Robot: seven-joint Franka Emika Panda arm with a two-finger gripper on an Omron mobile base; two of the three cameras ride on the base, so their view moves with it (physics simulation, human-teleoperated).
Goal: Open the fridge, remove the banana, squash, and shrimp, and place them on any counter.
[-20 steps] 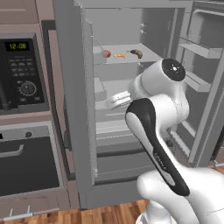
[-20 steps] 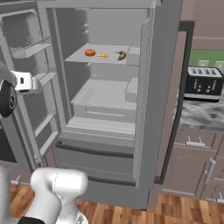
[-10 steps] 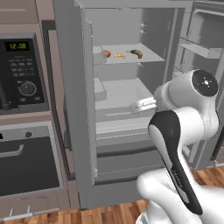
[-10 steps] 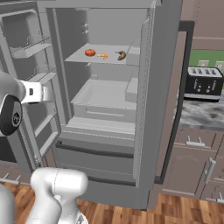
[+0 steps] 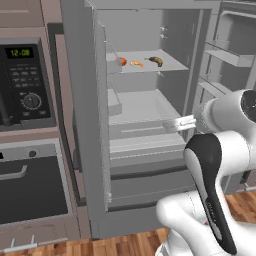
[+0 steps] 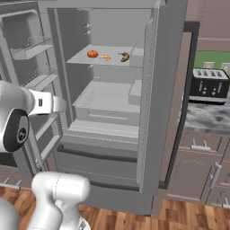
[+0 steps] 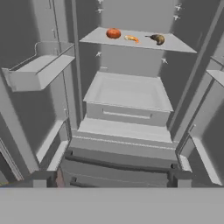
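Your left base view looks forward and down from behind the arm's left, facing the open fridge (image 5: 150, 125) with the oven (image 5: 30, 150) alongside. Your right base view does the same from the right, taking in the toaster (image 6: 210, 85). Both share the fridge interior. Your hand view faces straight into it, nearer.

Green digits 12:00 on the microwave display (image 5: 17, 52), no other text legible

We see flat, even rendered light with no glare. The fridge (image 7: 127, 109) interior reads uniformly grey, shadows soft under its shelves. Edges look slightly soft and pixelated, without lens distortion.
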